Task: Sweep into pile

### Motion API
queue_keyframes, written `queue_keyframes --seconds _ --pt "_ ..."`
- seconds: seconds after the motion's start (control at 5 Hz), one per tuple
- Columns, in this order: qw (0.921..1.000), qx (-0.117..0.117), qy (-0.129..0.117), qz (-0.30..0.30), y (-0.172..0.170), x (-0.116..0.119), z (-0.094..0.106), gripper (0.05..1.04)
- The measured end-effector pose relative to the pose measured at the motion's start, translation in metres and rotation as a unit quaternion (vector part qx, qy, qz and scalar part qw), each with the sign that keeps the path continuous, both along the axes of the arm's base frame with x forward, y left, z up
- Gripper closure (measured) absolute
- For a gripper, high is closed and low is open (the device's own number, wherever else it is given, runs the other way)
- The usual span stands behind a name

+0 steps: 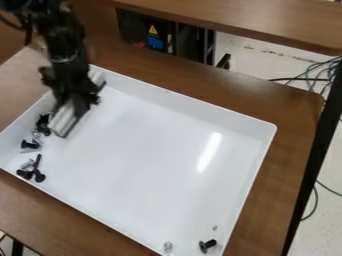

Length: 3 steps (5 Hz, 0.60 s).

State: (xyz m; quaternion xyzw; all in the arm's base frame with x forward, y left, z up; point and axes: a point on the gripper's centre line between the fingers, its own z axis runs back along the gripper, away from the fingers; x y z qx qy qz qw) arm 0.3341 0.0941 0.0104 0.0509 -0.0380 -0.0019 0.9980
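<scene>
Black at the gripper (79, 102), held the pale bar (65, 121) clamped at the tray's (150, 150) ten o'clock. Risked scattering the black screws (29, 144) at nine through uneven contact.

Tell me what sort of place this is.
Probably a robotics lab or workshop: a robot arm stands over a white tray of screws, cables hang beside the wooden table, and a yellow warning label shows behind.

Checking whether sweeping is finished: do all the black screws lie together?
No, black screws lie near the tray's left corner, while another sits near its bottom corner.
</scene>
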Motion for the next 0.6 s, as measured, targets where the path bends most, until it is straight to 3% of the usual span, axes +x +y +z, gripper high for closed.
queue_keyframes --seconds 0.2,0.4,0.6 --pt "0.9991 -0.041 -0.010 0.010 -0.050 -0.006 -0.005 0.735" --pt "0.9969 -0.078 -0.004 0.000 -0.091 -0.016 -0.017 0.736" --pt "0.9943 -0.091 0.003 -0.055 -0.140 -0.020 -0.020 0.736"
